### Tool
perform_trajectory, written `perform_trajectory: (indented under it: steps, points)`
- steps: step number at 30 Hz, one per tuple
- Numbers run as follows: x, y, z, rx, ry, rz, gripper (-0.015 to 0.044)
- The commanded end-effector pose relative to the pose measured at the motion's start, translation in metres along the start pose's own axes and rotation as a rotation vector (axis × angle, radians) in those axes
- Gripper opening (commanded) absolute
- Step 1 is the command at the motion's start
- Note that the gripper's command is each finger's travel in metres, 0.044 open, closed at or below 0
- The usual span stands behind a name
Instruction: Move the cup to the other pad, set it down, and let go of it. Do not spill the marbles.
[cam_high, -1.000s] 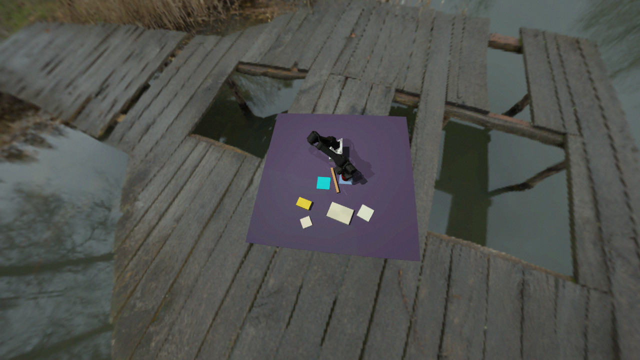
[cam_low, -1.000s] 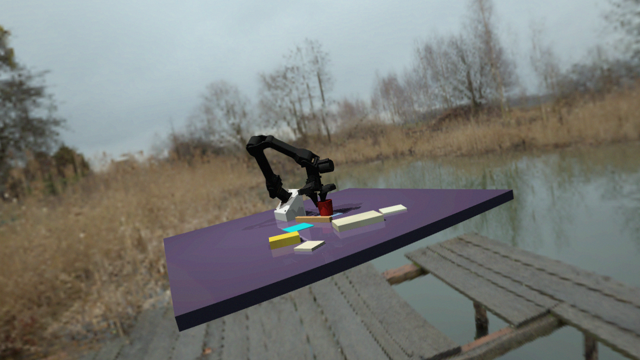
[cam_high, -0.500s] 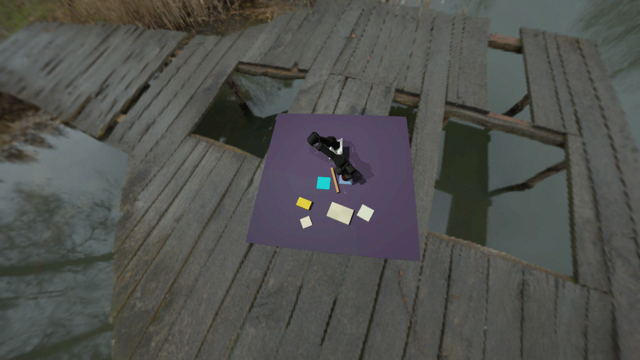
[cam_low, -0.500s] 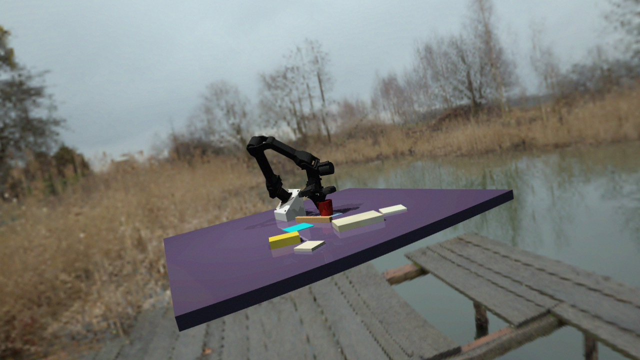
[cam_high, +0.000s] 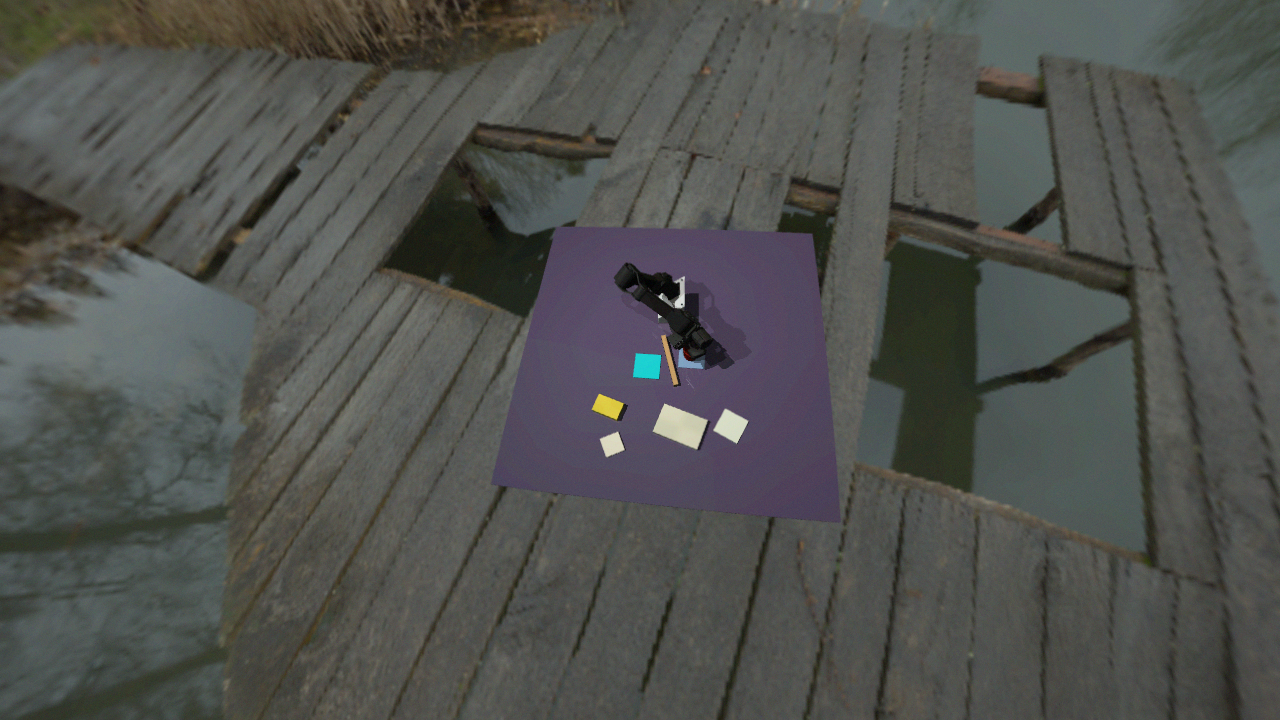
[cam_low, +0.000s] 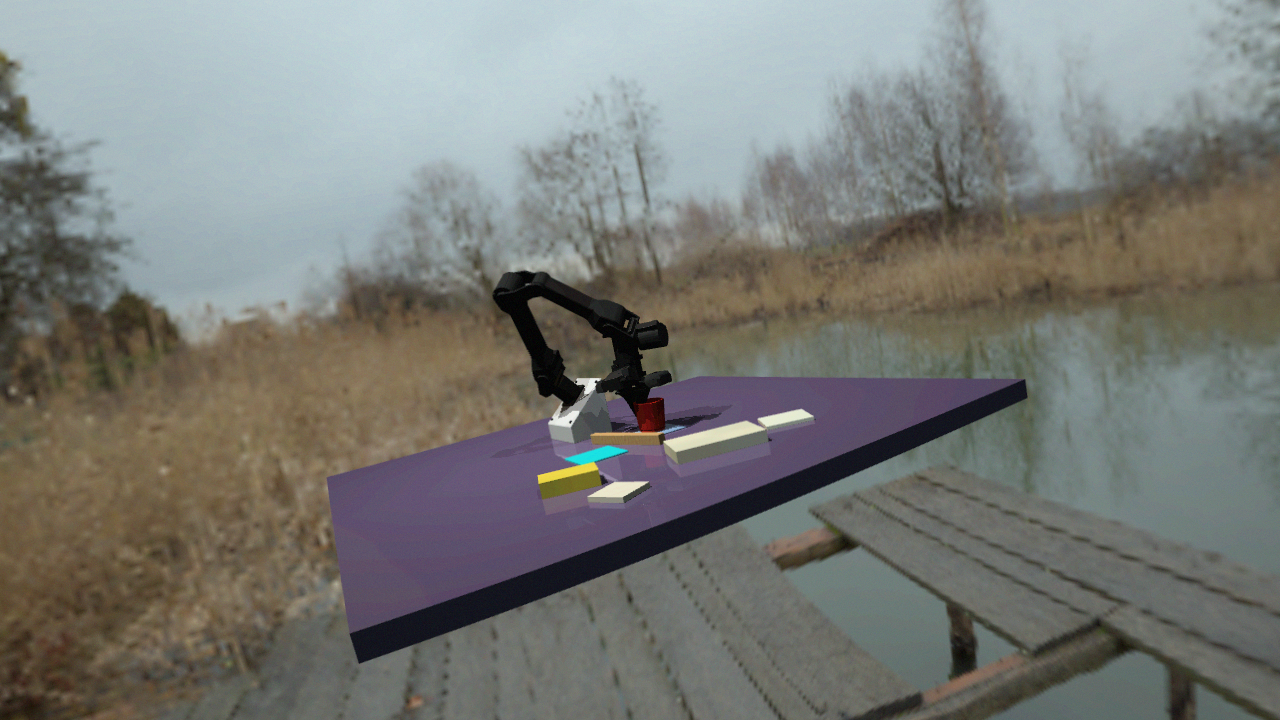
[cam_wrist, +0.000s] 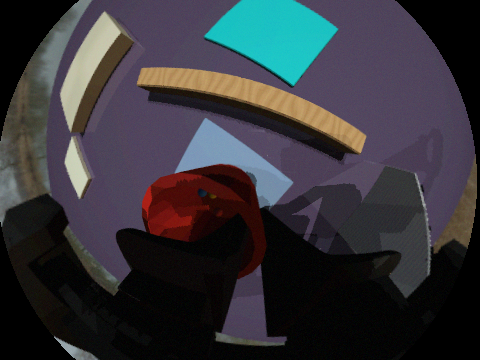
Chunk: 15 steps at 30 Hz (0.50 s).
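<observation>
The red cup (cam_high: 689, 355) (cam_low: 652, 415) (cam_wrist: 172, 207) is at the pale blue pad (cam_high: 696, 365) (cam_wrist: 215, 145) and looks about upright in the exterior view. My gripper (cam_low: 640, 403) (cam_wrist: 254, 212) is shut on the cup's wall, one finger inside the rim and one outside. In the wrist view a blue marble (cam_wrist: 202, 192) and a yellow marble (cam_wrist: 213, 196) show inside the cup; the fingers hide part of it. I cannot tell whether its base touches the pad. The cyan pad (cam_high: 647, 366) (cam_low: 597, 454) (cam_wrist: 277, 40) bears nothing.
A wooden bar (cam_high: 670, 360) (cam_low: 626, 438) (cam_wrist: 250, 95) lies between the two pads. A thick cream block (cam_high: 680, 426) (cam_low: 716, 441) (cam_wrist: 87, 75), a thin cream slab (cam_high: 730, 426) (cam_low: 785, 418) (cam_wrist: 77, 167), a yellow block (cam_high: 607, 406) (cam_low: 569, 481) and a small cream tile (cam_high: 612, 444) (cam_low: 619, 492) lie farther from the arm's base.
</observation>
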<state>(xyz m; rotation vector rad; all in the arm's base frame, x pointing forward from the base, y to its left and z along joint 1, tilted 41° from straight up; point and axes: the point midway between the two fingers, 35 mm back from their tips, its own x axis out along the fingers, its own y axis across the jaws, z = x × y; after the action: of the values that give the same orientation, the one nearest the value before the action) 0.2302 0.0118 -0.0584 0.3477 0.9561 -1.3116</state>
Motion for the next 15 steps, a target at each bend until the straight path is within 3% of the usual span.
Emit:
perform_trajectory:
  steps: [1,15]
  points:
    - [-0.012,0.003,0.0,0.006,0.004,0.007,0.0]
    - [-0.045,-0.002,-0.001,0.002,0.002,0.005,0.0]
